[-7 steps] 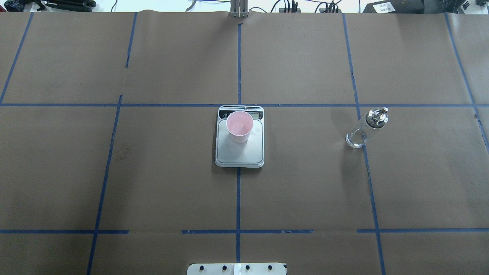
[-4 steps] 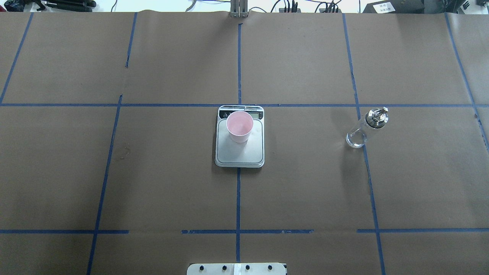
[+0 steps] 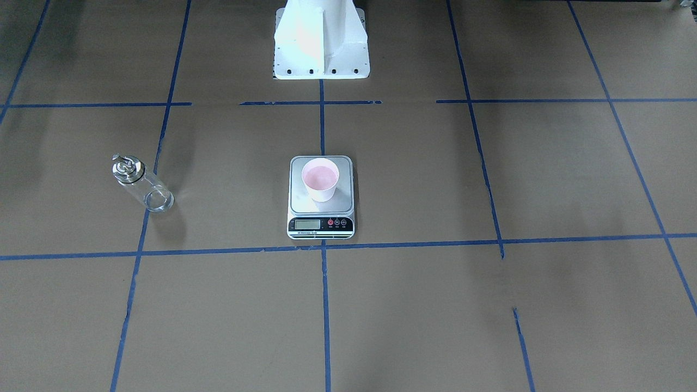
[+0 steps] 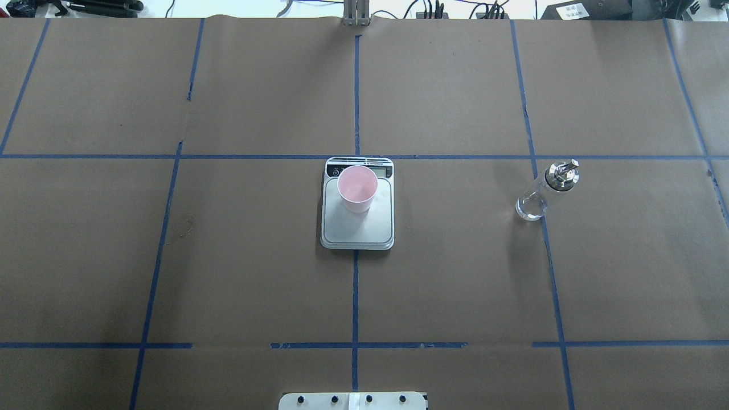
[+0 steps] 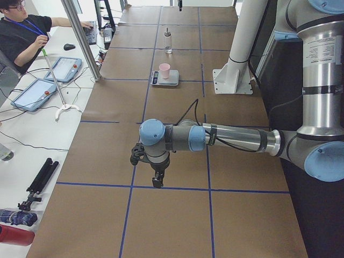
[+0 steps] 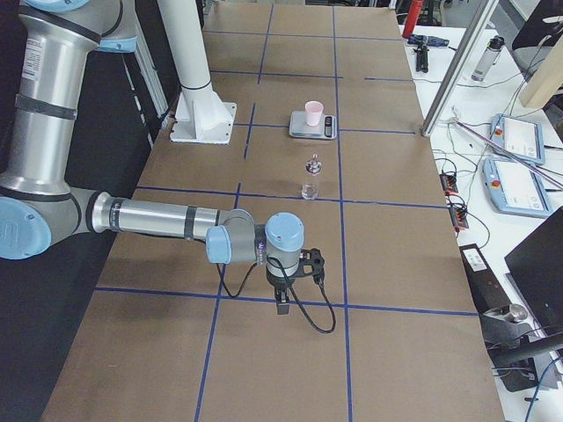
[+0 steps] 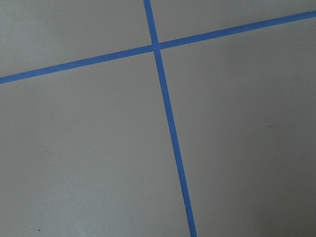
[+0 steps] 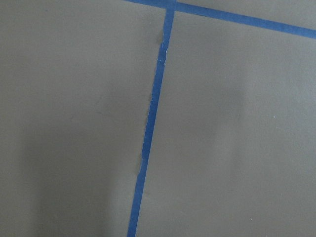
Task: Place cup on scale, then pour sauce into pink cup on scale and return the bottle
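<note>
Left gripper [image 5: 156, 183]: points down over a tape line [image 5: 215, 190]; open or closed, cannot tell.
Right gripper [image 6: 281, 306]: same, at the table's [image 6: 396, 220] other end; cannot tell.
Cup [image 4: 357, 191]: upright on the scale [image 4: 357, 233], near its display [image 3: 307, 224].
Bottle [image 4: 538, 193]: upright on tape, well right of the scale.
Writing: scale's print too small to read.

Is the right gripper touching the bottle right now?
Apart. The exterior right view shows the right gripper hanging well short of the bottle, with a wide gap between them.
</note>
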Robot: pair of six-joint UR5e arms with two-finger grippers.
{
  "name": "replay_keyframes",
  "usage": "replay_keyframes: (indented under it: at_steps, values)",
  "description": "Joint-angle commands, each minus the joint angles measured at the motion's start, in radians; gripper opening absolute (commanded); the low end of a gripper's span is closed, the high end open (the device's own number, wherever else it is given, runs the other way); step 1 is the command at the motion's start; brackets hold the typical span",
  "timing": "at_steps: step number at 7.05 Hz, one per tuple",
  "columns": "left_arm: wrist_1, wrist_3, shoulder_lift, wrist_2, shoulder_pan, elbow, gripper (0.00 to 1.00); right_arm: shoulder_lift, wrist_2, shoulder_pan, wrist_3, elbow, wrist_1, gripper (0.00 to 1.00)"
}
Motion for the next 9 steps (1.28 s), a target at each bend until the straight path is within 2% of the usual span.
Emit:
replay_keyframes:
  at_steps: [1, 8, 9]
  values:
    - [-0.003, 0.004, 0.001, 0.001, 0.000, 0.043, 1.00, -0.002, -0.005, 0.000, 0.000, -0.013, -0.003, 1.00]
    - [-0.015, 0.007, -0.009, -0.006, 0.000, 0.032, 1.00, -0.011, -0.002, 0.002, -0.004, -0.029, -0.003, 1.00]
    - [-0.015, 0.007, -0.009, -0.032, 0.005, 0.032, 1.00, -0.011, 0.000, 0.002, -0.003, -0.029, -0.003, 1.00]
